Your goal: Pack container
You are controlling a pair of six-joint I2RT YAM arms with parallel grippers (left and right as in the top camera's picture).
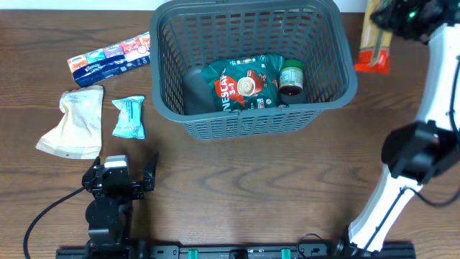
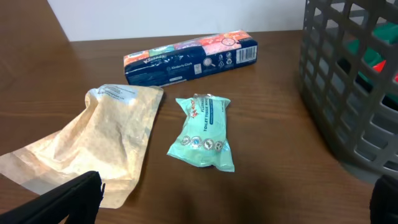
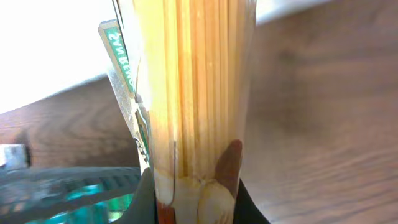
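Nearest you, your left hand [image 1: 121, 173] hovers low over the surface [image 1: 251, 187] with its fingers spread wide and nothing between them. It faces the loose groceries, which looks like a set-up for the next pick. Just ahead of it a beige paper pouch [image 2: 99, 143] and a teal tissue packet [image 2: 204, 132] lie flat, side by side but not touching, so either can be taken cleanly from above. Beyond them a long blue tissue multipack [image 2: 189, 59] also lies flat.

To their right, mid-surface, the container [image 1: 237, 126] stands upright. It already holds a green coffee bag [image 1: 244, 85] with a small jar [image 1: 291, 78] at the bag's right, and its left side looks free.

Farthest out, past the container's far right corner, your right hand [image 3: 193, 208] is clamped around the middle of a spaghetti packet [image 3: 193, 93], which appears lifted off the surface. Gripping it near the middle probably lets you lay the long packet in lengthwise.
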